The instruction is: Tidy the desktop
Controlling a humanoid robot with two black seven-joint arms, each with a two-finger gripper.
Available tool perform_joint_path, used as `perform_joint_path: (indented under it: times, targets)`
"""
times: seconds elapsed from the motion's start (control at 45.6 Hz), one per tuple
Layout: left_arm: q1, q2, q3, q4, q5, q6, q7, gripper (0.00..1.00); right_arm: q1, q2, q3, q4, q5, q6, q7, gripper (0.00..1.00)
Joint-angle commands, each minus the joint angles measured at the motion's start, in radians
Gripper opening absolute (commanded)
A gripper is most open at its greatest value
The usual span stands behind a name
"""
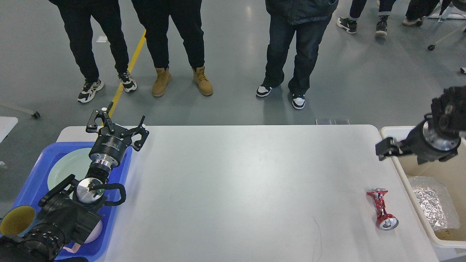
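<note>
- My left gripper (117, 123) is up over the far left corner of the desktop (247, 189), fingers spread wide with nothing between them.
- Right underneath and behind that gripper, back toward my body, sits a blue tray (122, 174) with a pale green plate (67, 167) in it. My left arm covers a good chunk of both.
- Further back along the same arm, by the bottom left corner, there's a cup with a yellow inside (16, 220), and something pinkish half hidden under the arm that I honestly can't make out.
- My right gripper (386, 148) hangs over the right edge of the desktop, just where it meets the rim of the cream bin (411, 189). I only see it side-on and dark, so I can't tell if the fingers are apart or together. Nothing visible in it.
- Nearer me than the right gripper, and a touch to its left, a crushed red can (380, 208) lies on its side on the desktop, just beside the bin but not touching it.
- Inside the bin, on the right of the can, is a crumpled wad of silver foil (433, 202).
- The desktop itself fills everything between my two grippers, a wide white top.
- Beyond the far edge, past both grippers, a few people (298, 43) stand on the grey floor, legs and shoes only.
</note>
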Motion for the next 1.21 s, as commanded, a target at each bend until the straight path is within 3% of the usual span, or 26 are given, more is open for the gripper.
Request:
perform_joint_path:
  times: [0.0,0.285,0.723,1.183]
  targets:
    - [0.0,0.0,0.0,-0.001,0.0,0.0,0.0,0.96,-0.214,0.012,0.001,-0.067,-0.042,-0.16,0.0,1.0]
    - [0.0,0.0,0.0,-0.001,0.0,0.0,0.0,0.96,-0.392,0.069,0.038,-0.122,-0.046,-0.319,0.0,1.0]
    - [0.0,0.0,0.0,-0.001,0.0,0.0,0.0,0.96,-0.553,0.159,0.101,-0.296,-0.041,-0.428,0.0,1.0]
    - [0.0,0.0,0.0,-0.001,0.0,0.0,0.0,0.96,-0.671,0.198,0.156,-0.423,-0.039,-0.433,0.0,0.96]
